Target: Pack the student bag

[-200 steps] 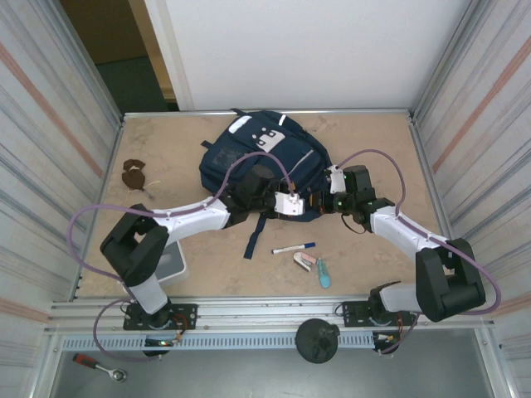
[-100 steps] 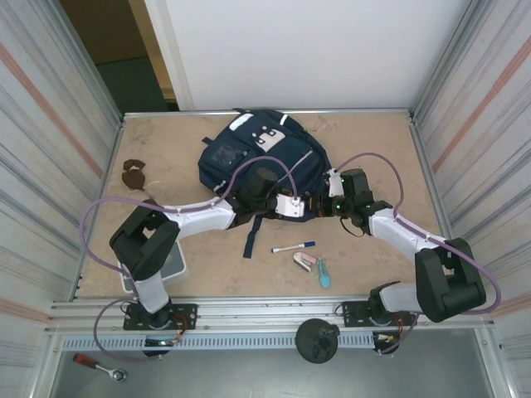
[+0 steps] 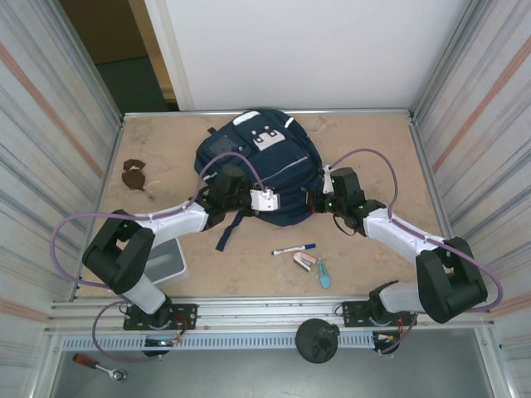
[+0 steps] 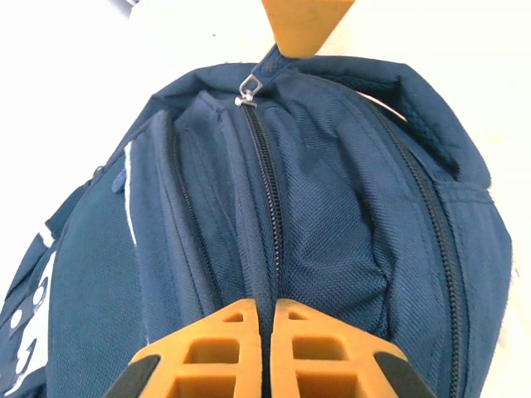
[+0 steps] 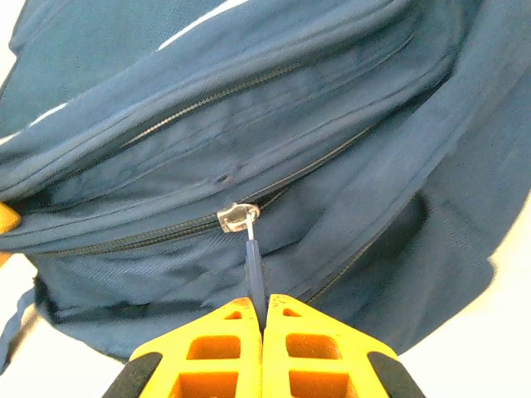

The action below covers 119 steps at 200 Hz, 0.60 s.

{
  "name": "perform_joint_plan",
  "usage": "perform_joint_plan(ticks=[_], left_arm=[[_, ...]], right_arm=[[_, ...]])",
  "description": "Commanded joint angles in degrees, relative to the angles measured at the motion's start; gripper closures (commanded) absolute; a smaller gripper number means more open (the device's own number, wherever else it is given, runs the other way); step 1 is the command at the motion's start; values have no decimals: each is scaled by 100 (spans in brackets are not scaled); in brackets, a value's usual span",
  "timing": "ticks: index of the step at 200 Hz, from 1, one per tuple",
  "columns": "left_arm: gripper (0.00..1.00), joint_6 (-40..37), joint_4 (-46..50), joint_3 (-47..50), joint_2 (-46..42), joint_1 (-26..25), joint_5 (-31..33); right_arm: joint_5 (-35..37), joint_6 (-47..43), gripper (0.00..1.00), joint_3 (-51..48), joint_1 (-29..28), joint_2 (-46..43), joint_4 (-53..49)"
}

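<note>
The student bag (image 3: 257,162), a large navy backpack with a white patch, lies at the back middle of the table. My left gripper (image 3: 278,206) is at its near edge. In the left wrist view that gripper (image 4: 265,307) is shut, pinching the bag (image 4: 332,215) along a closed zip. My right gripper (image 3: 314,201) is at the bag's near right side. The right wrist view shows this gripper (image 5: 262,303) shut on the blue zip pull (image 5: 257,269), which hangs from a metal slider (image 5: 236,217) on the bag (image 5: 249,124).
A marker pen (image 3: 294,248), a small pink item (image 3: 305,260) and a teal item (image 3: 323,273) lie on the table in front of the bag. A brown object (image 3: 133,174) sits at the left, and a white box (image 3: 170,261) is by the left arm. Metal walls close both sides.
My left gripper has shut on the bag's fabric and pulled to the left. The bag has shifted slightly left. My right gripper has barely moved, still holding the zip pull.
</note>
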<state>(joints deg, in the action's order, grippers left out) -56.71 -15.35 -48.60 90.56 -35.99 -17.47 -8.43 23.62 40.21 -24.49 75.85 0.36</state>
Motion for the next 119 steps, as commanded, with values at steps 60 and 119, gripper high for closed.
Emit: perform_joint_plan(ticks=[60,119], left_arm=[[83,721,-413,599,-628,953,156],[46,892,145,303,-733,462,81]], right_arm=[[356,279,100,356,-306,567,155],[276,306,100,354,-458,651,267]])
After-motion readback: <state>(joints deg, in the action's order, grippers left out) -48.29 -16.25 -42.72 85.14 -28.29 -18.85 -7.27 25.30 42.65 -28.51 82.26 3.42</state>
